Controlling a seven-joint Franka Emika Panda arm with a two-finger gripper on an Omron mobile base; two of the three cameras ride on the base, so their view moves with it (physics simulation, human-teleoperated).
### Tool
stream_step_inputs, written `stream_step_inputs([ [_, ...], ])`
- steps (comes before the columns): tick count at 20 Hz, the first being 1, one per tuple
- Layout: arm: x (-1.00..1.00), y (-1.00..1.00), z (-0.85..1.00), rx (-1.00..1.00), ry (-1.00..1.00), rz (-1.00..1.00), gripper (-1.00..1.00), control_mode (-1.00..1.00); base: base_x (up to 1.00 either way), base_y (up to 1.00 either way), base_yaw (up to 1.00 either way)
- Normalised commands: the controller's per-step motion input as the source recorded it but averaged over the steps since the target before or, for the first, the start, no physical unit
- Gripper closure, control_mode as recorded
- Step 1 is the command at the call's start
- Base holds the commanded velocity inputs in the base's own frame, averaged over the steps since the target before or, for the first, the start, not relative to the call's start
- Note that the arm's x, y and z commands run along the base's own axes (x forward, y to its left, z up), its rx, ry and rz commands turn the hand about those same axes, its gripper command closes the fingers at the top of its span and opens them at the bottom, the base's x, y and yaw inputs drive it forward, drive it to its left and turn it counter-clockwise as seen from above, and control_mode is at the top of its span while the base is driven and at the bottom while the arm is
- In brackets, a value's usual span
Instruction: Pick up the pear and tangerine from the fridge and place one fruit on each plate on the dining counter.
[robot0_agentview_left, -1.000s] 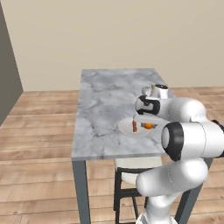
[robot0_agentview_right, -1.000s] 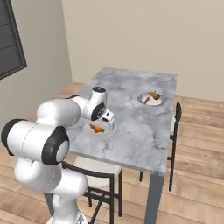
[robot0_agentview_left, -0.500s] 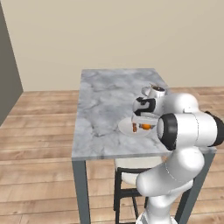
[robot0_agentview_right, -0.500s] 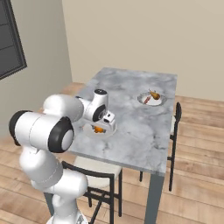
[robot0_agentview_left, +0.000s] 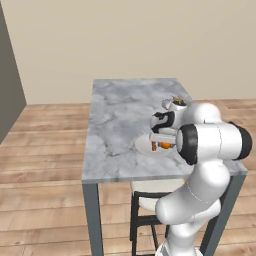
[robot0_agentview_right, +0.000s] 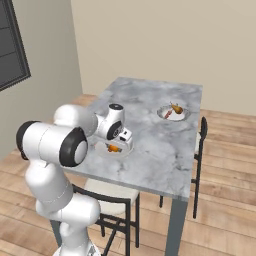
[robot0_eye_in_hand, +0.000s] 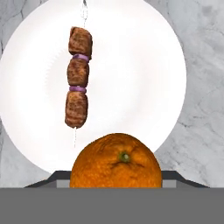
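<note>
A white robot arm reaches over a marble-topped dining counter (robot0_agentview_left: 120, 125) in a plain room with a wooden floor. Its gripper (robot0_agentview_right: 120, 141) hangs just above the nearer of two round white plates (robot0_agentview_right: 107, 150). In the hand view, the tangerine (robot0_eye_in_hand: 116, 161) fills the bottom centre, bright orange, its small green stem scar facing the camera. It sits between the fingers, which close narrowly on its sides and hold it; the fingertips themselves show on either side of the fruit. Below it lies the white plate (robot0_eye_in_hand: 140, 83), and on that plate a skewer (robot0_eye_in_hand: 78, 78) of three brown meat chunks with purple rings between them, lying apart from the tangerine.

From the right base view, a second plate (robot0_agentview_right: 184, 115) stands further along the counter, well apart from the first. It carries a small brownish fruit with a stem, which appears to be the pear (robot0_agentview_right: 176, 108), beside something reddish too small to make out. A dark chair (robot0_agentview_right: 200, 145) stands at the right side of the counter, and a pale-seated stool (robot0_agentview_left: 150, 189) is tucked under the near edge.

The step in hand seems to be the last one: setting the tangerine on the near plate. The next move calls for lowering the fruit onto bare plate clear of the skewer, then opening the fingers gently, since a round fruit may roll.
</note>
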Motion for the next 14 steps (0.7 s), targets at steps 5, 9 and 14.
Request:
stream_step_inputs([
  [5, 0.17, 0.00, -0.10, 0.00, -0.04, 0.00, 1.00, -1.00, 0.00, 0.00, 0.00],
  [9, 0.15, 0.00, -0.10, 0.00, -0.04, 0.00, 1.00, -1.00, 0.00, 0.00, 0.00],
  [14, 0.11, 0.00, -0.14, 0.00, -0.04, 0.00, 1.00, -1.00, 0.00, 0.00, 0.00],
])
